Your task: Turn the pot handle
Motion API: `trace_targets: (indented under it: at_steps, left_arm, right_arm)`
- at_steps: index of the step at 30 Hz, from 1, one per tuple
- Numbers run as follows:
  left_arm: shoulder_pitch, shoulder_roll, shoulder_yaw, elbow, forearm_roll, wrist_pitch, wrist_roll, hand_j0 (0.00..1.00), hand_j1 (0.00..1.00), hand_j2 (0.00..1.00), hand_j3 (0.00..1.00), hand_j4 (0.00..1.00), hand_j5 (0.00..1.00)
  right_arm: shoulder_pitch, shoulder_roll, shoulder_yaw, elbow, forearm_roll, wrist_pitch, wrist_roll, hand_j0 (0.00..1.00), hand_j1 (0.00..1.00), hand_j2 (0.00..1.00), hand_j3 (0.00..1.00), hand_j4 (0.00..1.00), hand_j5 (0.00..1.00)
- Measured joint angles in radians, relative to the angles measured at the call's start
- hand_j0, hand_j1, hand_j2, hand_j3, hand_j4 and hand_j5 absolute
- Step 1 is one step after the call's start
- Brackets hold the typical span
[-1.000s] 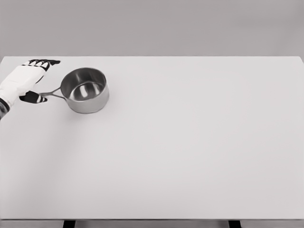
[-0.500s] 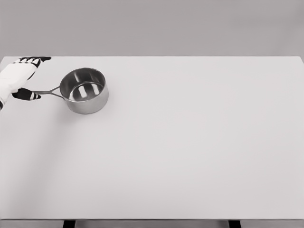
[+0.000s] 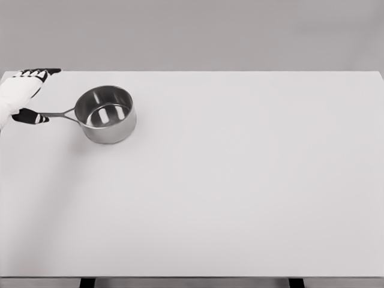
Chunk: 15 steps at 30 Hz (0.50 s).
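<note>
A small steel pot (image 3: pixel 107 129) stands upright on the white table (image 3: pixel 240 180) at the far left. Its thin handle (image 3: pixel 59 113) points left, toward the table's edge. My left hand (image 3: pixel 41 95) comes in at the left edge with its fingers (image 3: pixel 42 72) stretched out above and behind the handle. The dark thumb (image 3: pixel 31 117) lies at the handle's tip, touching or just beside it. The hand is open and nothing is clasped in it. The right arm does not show.
The table's left edge runs right under the hand, and its back edge (image 3: pixel 192 72) lies just behind the pot. A plain grey wall fills the background.
My left hand has drawn back to the left, uncovering more of the handle. The handle's tip has swung slightly toward the back; the pot body has barely shifted.
</note>
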Motion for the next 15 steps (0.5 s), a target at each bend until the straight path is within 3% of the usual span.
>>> trace_targets:
  at_steps: [9, 15]
  left_arm:
    - [0.006, 0.002, -0.001, 0.005, 0.012, 0.000, -0.002, 1.00, 1.00, 1.00, 1.00, 1.00, 1.00]
    - [0.017, 0.035, 0.000, -0.039, 0.079, -0.055, -0.005, 1.00, 1.00, 1.00, 1.00, 1.00, 1.00]
  right_arm:
    - [0.000, 0.000, 0.000, 0.000, 0.000, 0.000, 0.000, 1.00, 1.00, 1.00, 1.00, 1.00, 1.00]
    - [0.000, 0.000, 0.000, 0.000, 0.000, 0.000, 0.000, 1.00, 1.00, 1.00, 1.00, 1.00, 1.00]
